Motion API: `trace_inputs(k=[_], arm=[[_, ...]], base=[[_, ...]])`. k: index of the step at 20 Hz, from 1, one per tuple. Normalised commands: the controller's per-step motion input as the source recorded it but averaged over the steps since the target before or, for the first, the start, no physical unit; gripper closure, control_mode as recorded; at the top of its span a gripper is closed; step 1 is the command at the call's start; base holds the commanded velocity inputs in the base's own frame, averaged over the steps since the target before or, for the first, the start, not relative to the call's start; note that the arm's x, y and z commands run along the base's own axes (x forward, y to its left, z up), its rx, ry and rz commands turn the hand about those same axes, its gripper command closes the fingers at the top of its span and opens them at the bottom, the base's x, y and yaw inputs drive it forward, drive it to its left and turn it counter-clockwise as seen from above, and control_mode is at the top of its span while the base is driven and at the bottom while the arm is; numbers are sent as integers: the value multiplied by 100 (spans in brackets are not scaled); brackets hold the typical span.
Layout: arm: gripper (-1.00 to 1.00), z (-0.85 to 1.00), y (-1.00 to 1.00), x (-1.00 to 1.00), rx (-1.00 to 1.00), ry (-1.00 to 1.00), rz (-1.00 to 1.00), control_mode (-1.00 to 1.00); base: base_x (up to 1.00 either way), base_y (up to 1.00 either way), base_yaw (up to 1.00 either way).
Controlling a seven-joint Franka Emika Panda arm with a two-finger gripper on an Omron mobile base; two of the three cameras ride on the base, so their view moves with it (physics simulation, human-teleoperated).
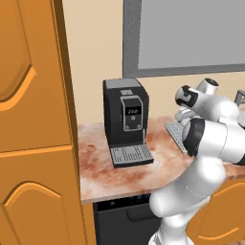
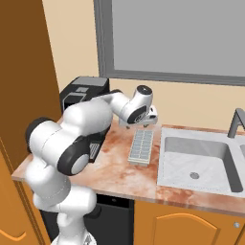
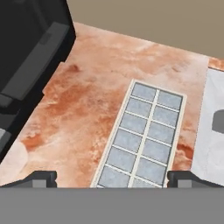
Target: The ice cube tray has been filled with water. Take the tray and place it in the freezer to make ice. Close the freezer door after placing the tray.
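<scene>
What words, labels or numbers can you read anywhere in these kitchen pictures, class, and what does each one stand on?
None can be read.
The coffee machine has a small display showing pale marks in the left base view, too blurred to read.
The ice cube tray, counter and sink carry no writing.

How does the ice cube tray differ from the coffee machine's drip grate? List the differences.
The ice cube tray is pale with a cream rim; the drip grate is light grey with darker slots. The tray has two rows of large square cells; the grate has many fine slots. The tray lies loose on the counter beside the sink; the grate sits at the foot of the coffee machine. Both are flat, rectangular and level on the same counter.
</scene>
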Motion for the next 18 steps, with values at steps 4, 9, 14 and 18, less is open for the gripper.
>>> trace_inputs(k=[4,9,14,18], arm=[[-100,-5,0,26,4,0,-1,-100],[-100,-5,0,14,5,0,0,-100],[-100,-10,-2,25,2,0,1,-100],[-100,-16,-6,38,0,0,3,-100]], base=[[0,0,0],[0,0,0],[0,0,0],[0,0,0]])
